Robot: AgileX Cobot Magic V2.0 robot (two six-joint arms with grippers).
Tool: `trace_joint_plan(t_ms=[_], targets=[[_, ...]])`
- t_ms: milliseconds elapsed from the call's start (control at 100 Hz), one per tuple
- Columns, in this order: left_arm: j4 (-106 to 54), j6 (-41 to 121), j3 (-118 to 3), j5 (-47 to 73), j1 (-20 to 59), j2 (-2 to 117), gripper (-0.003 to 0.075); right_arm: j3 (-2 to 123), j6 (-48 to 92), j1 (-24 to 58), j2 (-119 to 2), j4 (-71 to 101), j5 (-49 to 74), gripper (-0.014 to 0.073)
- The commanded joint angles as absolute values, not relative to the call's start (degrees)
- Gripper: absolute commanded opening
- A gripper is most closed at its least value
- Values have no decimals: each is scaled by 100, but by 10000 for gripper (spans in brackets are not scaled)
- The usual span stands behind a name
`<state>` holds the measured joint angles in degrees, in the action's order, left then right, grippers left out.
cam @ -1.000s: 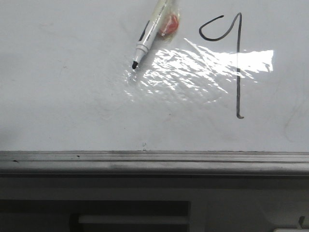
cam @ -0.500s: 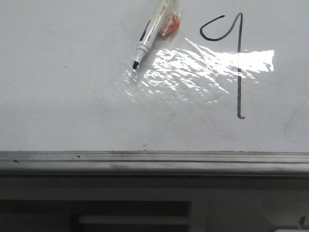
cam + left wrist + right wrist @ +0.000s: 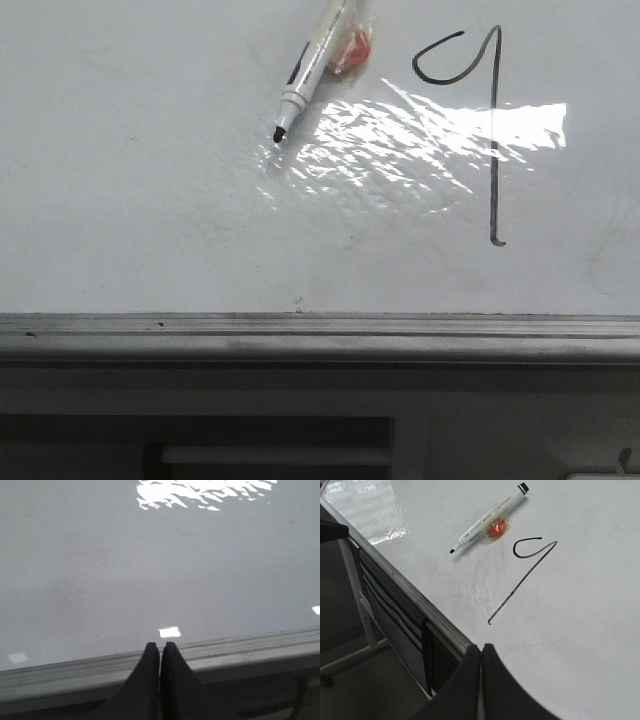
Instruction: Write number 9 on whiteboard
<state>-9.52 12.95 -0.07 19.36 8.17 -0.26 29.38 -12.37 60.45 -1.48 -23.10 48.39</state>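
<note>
The 9 (image 3: 470, 90) is drawn on the whiteboard (image 3: 150, 200), marker (image 3: 305, 75) lying just beside its loop; only wrist views show the left gripper (image 3: 160, 647) and right gripper (image 3: 481, 650), both clenched empty

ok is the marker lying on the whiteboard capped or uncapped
Uncapped. The marker lies flat on the whiteboard with its black tip bare, left of the number 9. No cap shows on the tip in either view.

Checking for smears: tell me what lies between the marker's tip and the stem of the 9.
Only bare whiteboard under a bright glare patch lies between the marker tip and the number 9 stem in the front view; the right wrist view shows no stray ink.
</note>
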Motion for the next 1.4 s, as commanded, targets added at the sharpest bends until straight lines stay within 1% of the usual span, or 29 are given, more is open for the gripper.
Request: trace_joint_plan(t_ms=[0, 630, 710, 780, 870, 980, 1040, 1180, 1240, 1350, 1390], targets=[[-955, 1234, 113, 1503, 800, -182, -20, 3051, -1215, 6008, -236, -2443, 4470, -42], [-955, 1234, 113, 1473, 800, -182, -20, 3042, -1215, 6008, -236, -2443, 4470, -42], [-955, 1234, 113, 1473, 800, -182, -20, 2976, -1215, 5921, -236, -2454, 4470, -42], [-955, 1234, 113, 1473, 800, -182, -20, 2771, -1215, 5724, -236, -2894, 4560, -41], [-955, 1234, 113, 1473, 800, -182, -20, 2439, -1215, 5095, -236, -3254, 4336, -42], [-955, 1234, 113, 1473, 800, -182, -20, 1810, -1215, 3813, -265, -3143, 2901, -42], [-955, 1234, 113, 1473, 800, -182, -20, 1451, -1067, 3040, -265, -2658, 2096, -42], [-955, 1234, 113, 1473, 800, -182, -20, 516, -573, 1408, -272, -1156, 815, -42], [-955, 1234, 113, 1473, 800, -182, -20, 135, -573, 819, -272, -752, 560, -42], [-955, 1234, 113, 1473, 800, -182, -20, -244, -562, 214, -192, -691, 613, -42], [-955, 1234, 113, 1473, 800, -182, -20, -216, -545, 93, -113, -704, 1115, -42]])
